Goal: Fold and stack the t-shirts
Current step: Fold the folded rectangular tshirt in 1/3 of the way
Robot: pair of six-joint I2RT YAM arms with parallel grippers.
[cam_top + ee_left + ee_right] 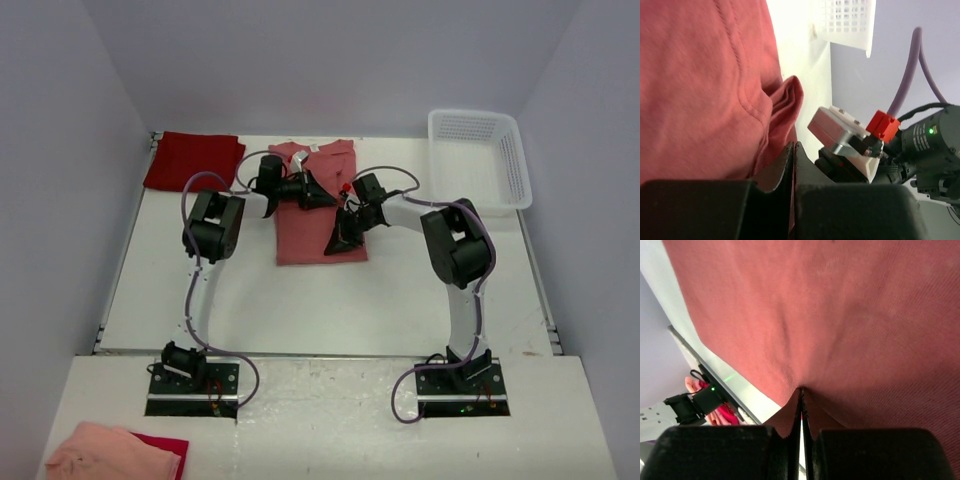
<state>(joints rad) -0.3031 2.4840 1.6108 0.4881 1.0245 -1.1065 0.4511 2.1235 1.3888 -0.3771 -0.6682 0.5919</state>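
The salmon t-shirt [312, 215] lies flat at the table's middle back, folded into a narrow strip, with its white neck label [303, 157] at the far end. My left gripper [325, 192] is at the shirt's right part, about halfway down, jaws shut, with a sliver of salmon cloth [740, 75] between them [793, 146]. My right gripper [345, 240] is at the middle of the shirt's near edge, shut on the cloth [840, 315], which tents up at the tips [801, 389]. The crimson t-shirt [193, 160] lies folded at the back left.
A white mesh basket [478, 160] stands at the back right and also shows in the left wrist view [847, 22]. A peach-pink cloth [115, 452] lies on the near ledge at the left. The right wrist's camera block [845, 132] sits close to my left gripper.
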